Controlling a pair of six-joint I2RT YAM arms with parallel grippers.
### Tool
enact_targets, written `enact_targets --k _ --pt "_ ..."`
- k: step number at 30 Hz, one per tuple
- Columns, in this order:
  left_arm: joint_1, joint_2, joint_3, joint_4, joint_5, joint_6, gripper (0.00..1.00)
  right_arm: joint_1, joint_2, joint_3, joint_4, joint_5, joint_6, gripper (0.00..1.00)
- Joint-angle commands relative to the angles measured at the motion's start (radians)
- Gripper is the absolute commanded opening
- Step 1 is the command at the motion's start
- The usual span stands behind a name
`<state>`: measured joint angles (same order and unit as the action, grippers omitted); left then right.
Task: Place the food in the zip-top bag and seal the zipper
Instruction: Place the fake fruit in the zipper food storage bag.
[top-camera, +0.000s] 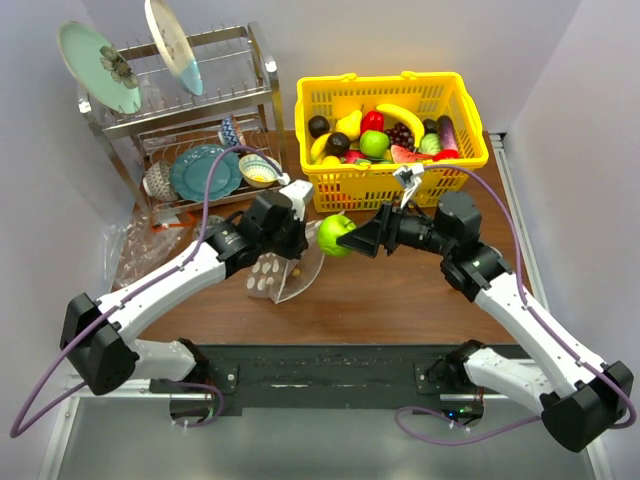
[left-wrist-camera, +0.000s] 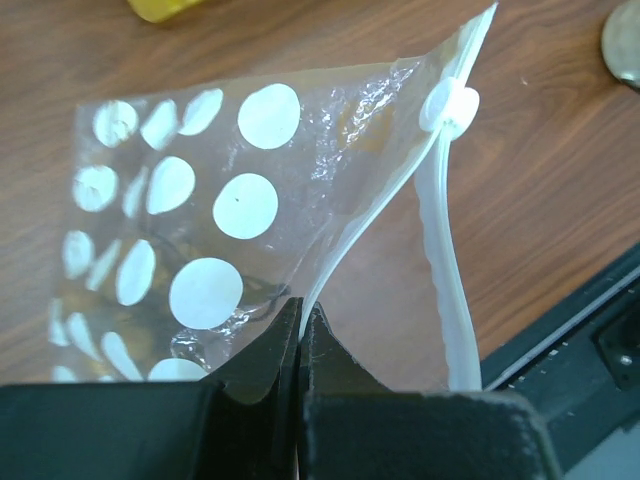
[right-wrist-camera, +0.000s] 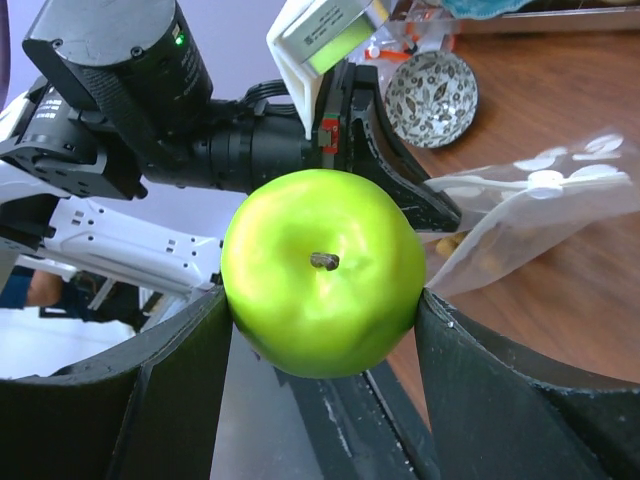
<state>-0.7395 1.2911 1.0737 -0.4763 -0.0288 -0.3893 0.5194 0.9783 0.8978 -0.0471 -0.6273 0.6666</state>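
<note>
My right gripper (top-camera: 342, 237) is shut on a green apple (top-camera: 334, 235) and holds it in the air beside the bag's mouth; the apple fills the right wrist view (right-wrist-camera: 322, 270) between my fingers. My left gripper (top-camera: 300, 242) is shut on one lip of the zip-top bag (top-camera: 283, 276), a clear pouch with white dots (left-wrist-camera: 300, 160). Its mouth stands open, with the white zipper strip (left-wrist-camera: 440, 250) and slider (left-wrist-camera: 450, 108) on the far lip. Small tan pieces (top-camera: 295, 270) lie inside. Another green apple (top-camera: 374, 143) and a red fruit (top-camera: 372, 121) sit in the basket.
The yellow basket (top-camera: 400, 182) with bananas, grapes and other toy food stands at the back centre. A dish rack (top-camera: 190, 110) with plates and bowls stands at the back left. Crumpled clear plastic (top-camera: 130, 255) lies at the far left. A patterned bowl (right-wrist-camera: 432, 85) shows behind the left arm.
</note>
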Motion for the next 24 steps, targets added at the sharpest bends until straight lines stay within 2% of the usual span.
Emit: enact_targets --k 1,4,11,18,24 --pt "0.005 0.007 -0.006 0.082 0.076 -0.049 0.00 0.017 -0.039 -0.068 0.146 0.030 0.106 0.33" --pt "0.005 0.011 -0.001 0.082 0.079 -0.051 0.00 0.054 -0.027 -0.117 0.190 0.049 0.137 0.33" --pt "0.006 0.022 0.011 0.085 0.096 -0.068 0.00 0.149 0.042 -0.120 0.152 0.138 0.097 0.31" --pt "0.006 0.016 0.037 0.067 0.078 -0.071 0.00 0.163 0.060 -0.105 0.006 0.307 0.053 0.32" --pt "0.008 -0.007 0.063 0.047 0.078 -0.075 0.00 0.166 0.086 -0.151 0.039 0.325 0.079 0.32"
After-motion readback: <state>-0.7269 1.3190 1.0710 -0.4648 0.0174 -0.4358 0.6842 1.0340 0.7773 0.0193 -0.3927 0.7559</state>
